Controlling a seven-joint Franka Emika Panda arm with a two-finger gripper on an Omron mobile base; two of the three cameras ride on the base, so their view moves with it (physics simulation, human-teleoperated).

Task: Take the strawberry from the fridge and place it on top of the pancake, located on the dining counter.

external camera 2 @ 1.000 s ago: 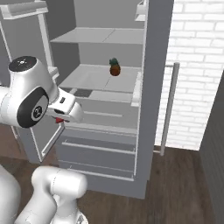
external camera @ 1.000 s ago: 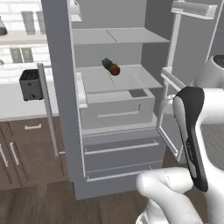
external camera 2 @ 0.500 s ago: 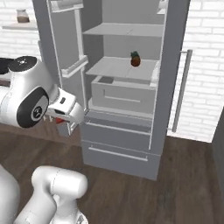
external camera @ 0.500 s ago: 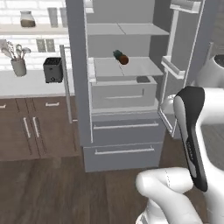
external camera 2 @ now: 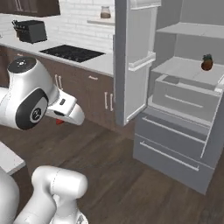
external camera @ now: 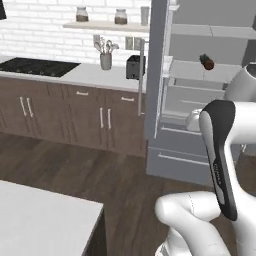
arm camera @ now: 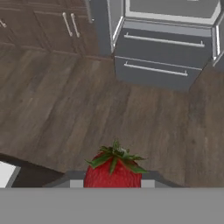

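1 strawberry [arm camera: 114,169] sits pinched in the gripper [arm camera: 113,183], red w/ green leaves on top; the jaws stand only a bit apart, closed on the berry, w/ the dark wood floor [arm camera: 87,109] below. A small red bit peeks under the hand in the right base view. The fridge [external camera 2: 175,100] stands open off to the side, w/ a 2nd dark fruit on its shelf. A white counter corner [external camera: 45,220] is near the base. Best to keep the squeeze soft but firm, carry it level and slow, then find the pancake before lowering.
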